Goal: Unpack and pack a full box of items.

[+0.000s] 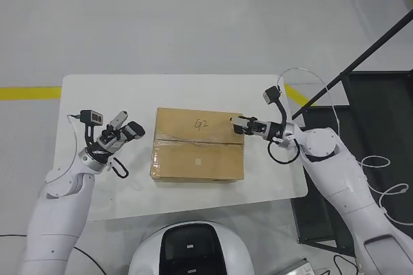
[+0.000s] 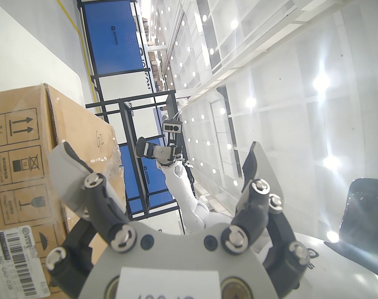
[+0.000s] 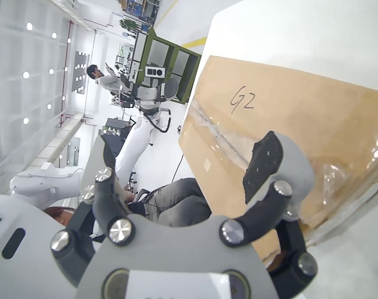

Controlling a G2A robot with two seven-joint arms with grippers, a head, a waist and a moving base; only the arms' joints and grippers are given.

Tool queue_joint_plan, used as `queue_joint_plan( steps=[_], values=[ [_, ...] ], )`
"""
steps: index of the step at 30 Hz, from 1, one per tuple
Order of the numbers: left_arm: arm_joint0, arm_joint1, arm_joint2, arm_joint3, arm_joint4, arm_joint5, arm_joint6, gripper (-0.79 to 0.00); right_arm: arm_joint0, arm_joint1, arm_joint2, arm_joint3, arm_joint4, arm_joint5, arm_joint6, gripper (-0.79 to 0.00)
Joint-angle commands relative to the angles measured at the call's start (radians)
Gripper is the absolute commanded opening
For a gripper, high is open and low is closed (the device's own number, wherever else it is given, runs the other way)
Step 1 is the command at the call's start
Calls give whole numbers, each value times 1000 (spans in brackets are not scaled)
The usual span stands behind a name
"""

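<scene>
1. Top view: the cardboard box (image 1: 197, 144) lies shut on the white table (image 1: 275, 89) between the two grippers. A clear tape seam (image 1: 193, 141) runs along its top from end to end, with a handwritten mark (image 1: 202, 124) beside the seam.
2. The left gripper (image 1: 127, 130) sits just off one end of the box, its fingertips pointing toward the cardboard. A narrow strip of table shows between them and the box.
3. In the left wrist view this gripper's fingers are spread wide with nothing between them. The lower finger lies in front of the box's upper edge, and whether it touches cannot be told. The other finger stands higher, clear of the box. Beside the lower finger is the box's end wall, which carries handling symbols and a barcode label (image 2: 11, 247).
4. The right gripper (image 1: 239, 125) is at the opposite end of the box, at the corner farther from the robot, with its fingertips over the edge of the top.
5. In the right wrist view its fingers also stand wide apart and hold nothing. One finger lies low over the box top, close to the tape seam, and contact cannot be judged. The other is raised well off the cardboard.
6. Behind the right gripper, past the table's edge, stands a dark metal rack (image 1: 385, 110). A yellow floor line (image 1: 20, 93) runs beyond the left gripper, off the table.
</scene>
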Motion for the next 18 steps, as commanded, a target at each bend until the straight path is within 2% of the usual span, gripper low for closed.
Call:
queue_joint_plan(
  steps=[1,9,18],
  values=[
    [3,0,2,-3,2,-2,2,0,35,-11,-39,27,-27,29,-18,0],
    [8,3,-5,1,2,7,2,0,78,-31,-104,36,-15,19,45,0],
    [14,6,-12,-6,2,-7,6,0,132,-45,-141,71,-234,98,-85,0]
  ],
)
